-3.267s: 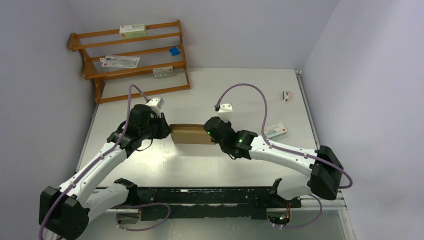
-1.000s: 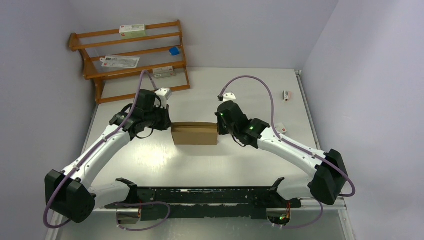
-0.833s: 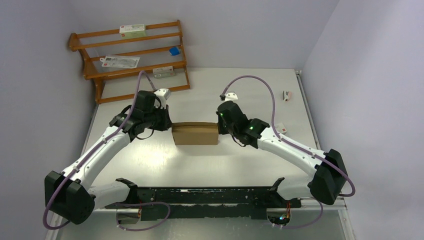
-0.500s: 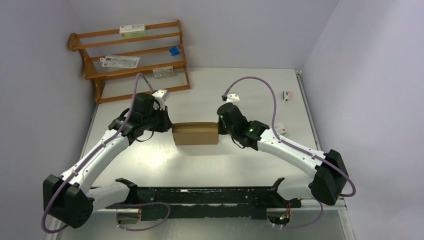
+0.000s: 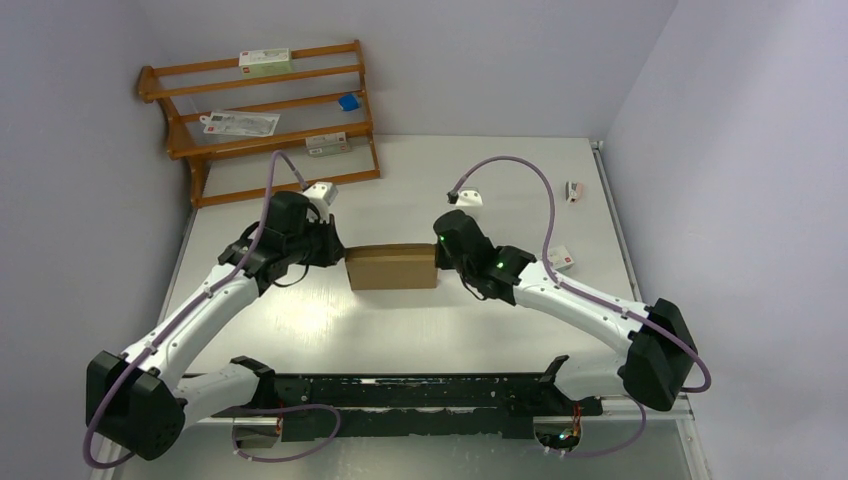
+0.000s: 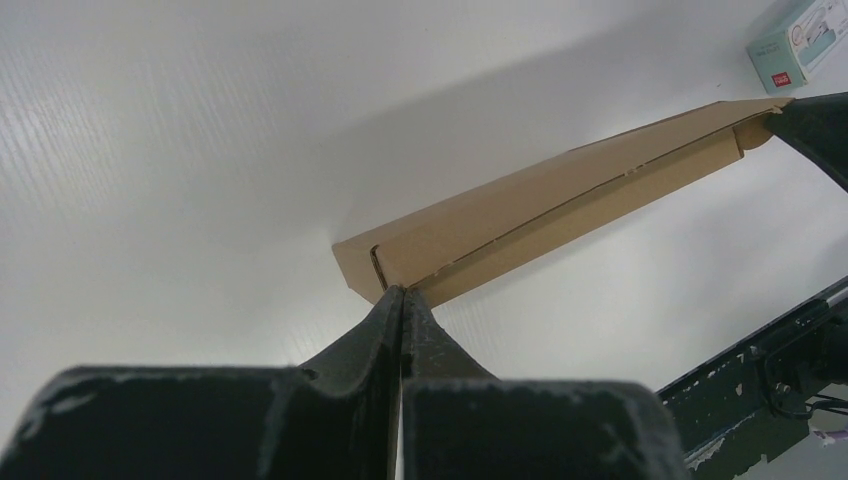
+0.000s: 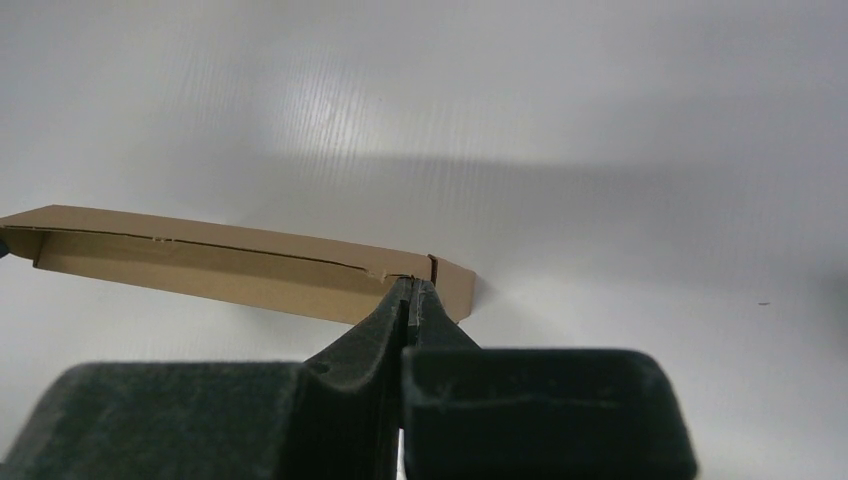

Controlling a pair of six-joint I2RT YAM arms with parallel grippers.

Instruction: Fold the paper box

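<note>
Paper box (image 5: 391, 268) stands on the counter (image 5: 420, 335); my left end effector (image 6: 402, 300) and right end effector (image 7: 408, 290), both fully closed and empty, touch its ends, probably so it cannot slide.

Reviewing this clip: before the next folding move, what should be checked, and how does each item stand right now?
1. Left gripper shut, tips at the paper box left end: ok.
2. Right gripper shut, tips at its right end: ok.
3. Box standing upright on the table: ok.
4. Lid fully closed along the front seam: cannot tell.
5. White carton apart from the box: ok.
</note>
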